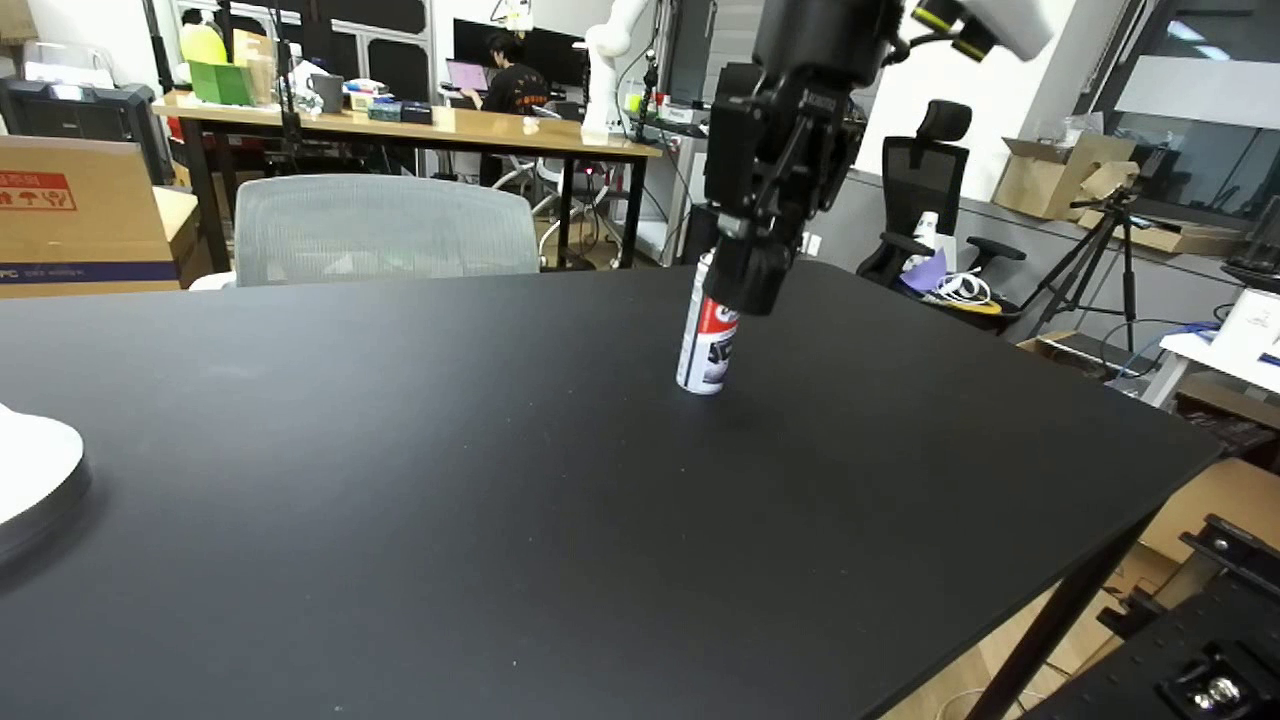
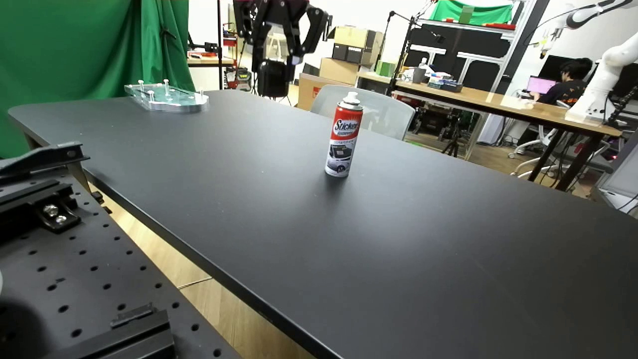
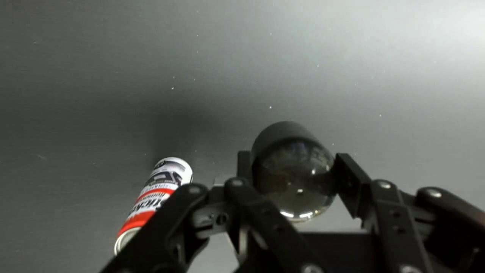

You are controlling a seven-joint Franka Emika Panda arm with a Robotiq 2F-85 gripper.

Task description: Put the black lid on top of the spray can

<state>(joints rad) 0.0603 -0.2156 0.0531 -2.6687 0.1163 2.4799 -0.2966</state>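
Note:
The spray can (image 2: pixel 343 142) stands upright on the dark table, with its white nozzle on top and a red label. It also shows in an exterior view (image 1: pixel 706 350), partly behind the lid, and at the lower left of the wrist view (image 3: pixel 159 189), partly covered by a finger. The black lid (image 3: pixel 291 167) has a glossy domed top facing the wrist. My gripper (image 3: pixel 290 172) is shut on the lid, a finger on each side. In an exterior view the lid (image 2: pixel 273 80) hangs in the air from the gripper (image 2: pixel 275 59), apart from the can and above table height.
The dark table (image 1: pixel 400 480) fills most of both exterior views. A clear plate with upright posts (image 2: pixel 169 98) lies at its far left corner. A grey mesh chair (image 1: pixel 385 230) stands behind the table. A perforated black mounting plate (image 2: pixel 94 279) is beside the near edge.

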